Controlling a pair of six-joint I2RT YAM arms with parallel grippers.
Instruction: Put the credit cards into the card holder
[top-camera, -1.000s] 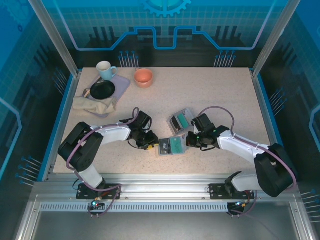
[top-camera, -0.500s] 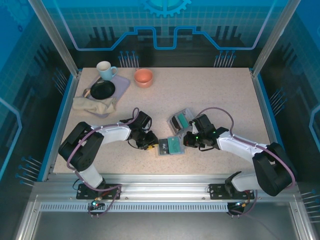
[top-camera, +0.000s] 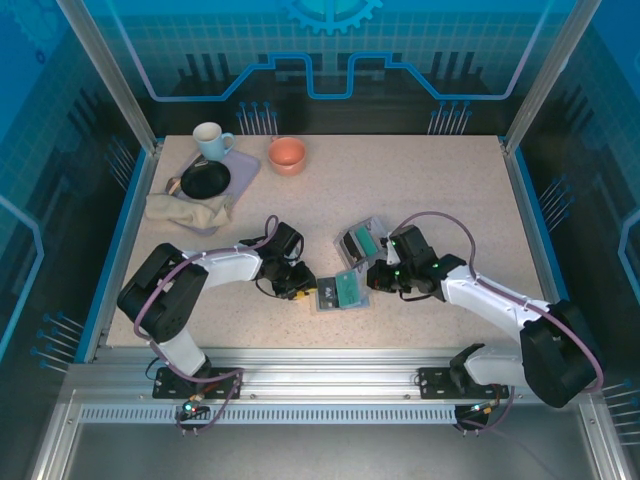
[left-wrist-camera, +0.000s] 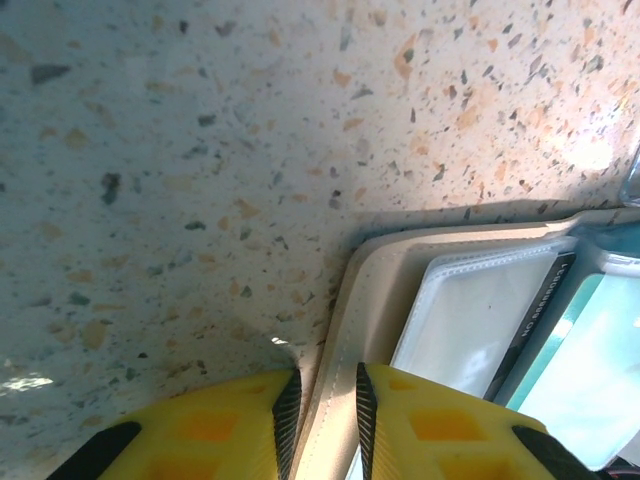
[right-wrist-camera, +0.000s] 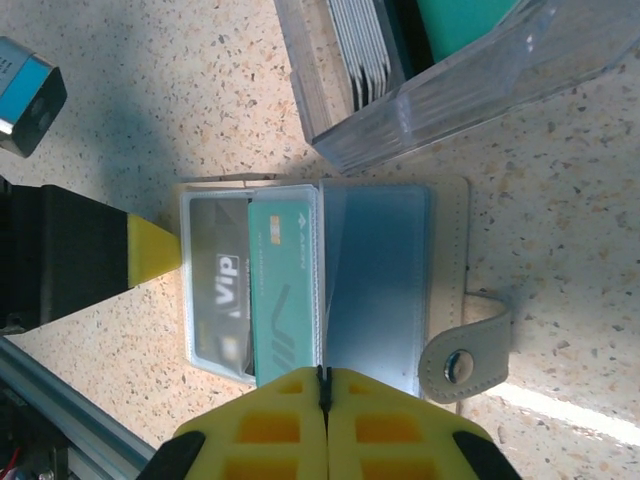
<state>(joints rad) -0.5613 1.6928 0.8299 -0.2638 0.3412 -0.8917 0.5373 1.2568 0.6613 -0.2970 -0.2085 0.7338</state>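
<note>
The card holder (right-wrist-camera: 450, 240) lay open on the speckled table (top-camera: 450, 190) between the two arms, near the front edge, its snap tab (right-wrist-camera: 462, 362) flopped out to one side. The left gripper (left-wrist-camera: 322, 400) had its yellow fingers narrowed onto the holder's beige outer edge, one pad on each side of it, pinning it in place. A dark grey card (right-wrist-camera: 222, 290) marked VIP sat in a clear pocket. A teal card (right-wrist-camera: 285, 290) lay beside it by the fold, though its near end looked to poke out past the pocket toward the right gripper (right-wrist-camera: 322, 385). That gripper's jaws were closed tight together right at that end of the card; whether they nipped the card's edge or only pressed against it I couldn't make out. Just behind the holder stood the clear box (right-wrist-camera: 420, 100), with a row of grey cards (right-wrist-camera: 355, 40) on edge and another teal one (right-wrist-camera: 460, 20). So to my eye the job was under way but far from over: one card home, a second going in, and the bunch in the box not yet touched.
</note>
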